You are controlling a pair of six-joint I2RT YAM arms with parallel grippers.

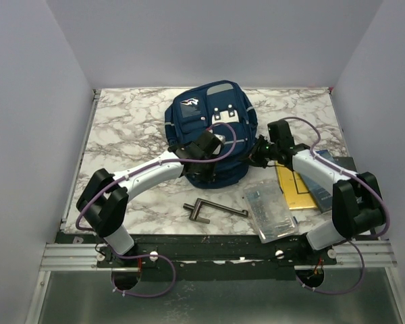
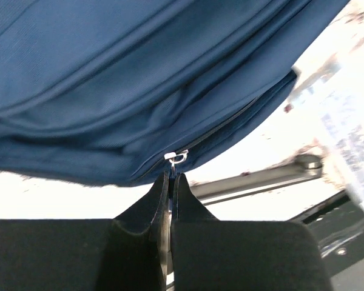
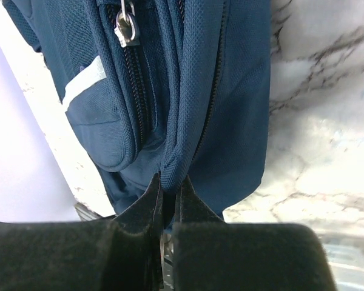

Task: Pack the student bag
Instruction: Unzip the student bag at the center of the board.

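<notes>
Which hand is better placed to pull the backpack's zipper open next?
Left. The left hand is shut right on the zipper pull of the student bag. The right hand only pinches a fabric fold beside a zipper, likely bracing.

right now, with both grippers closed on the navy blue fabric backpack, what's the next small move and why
Probably draw the left gripper along the zip line to start opening the navy blue fabric backpack. Its shut tips seem to pinch the silver zipper pull, the zip looks closed, and the right gripper clamps a fabric fold, bracing the bag.
</notes>
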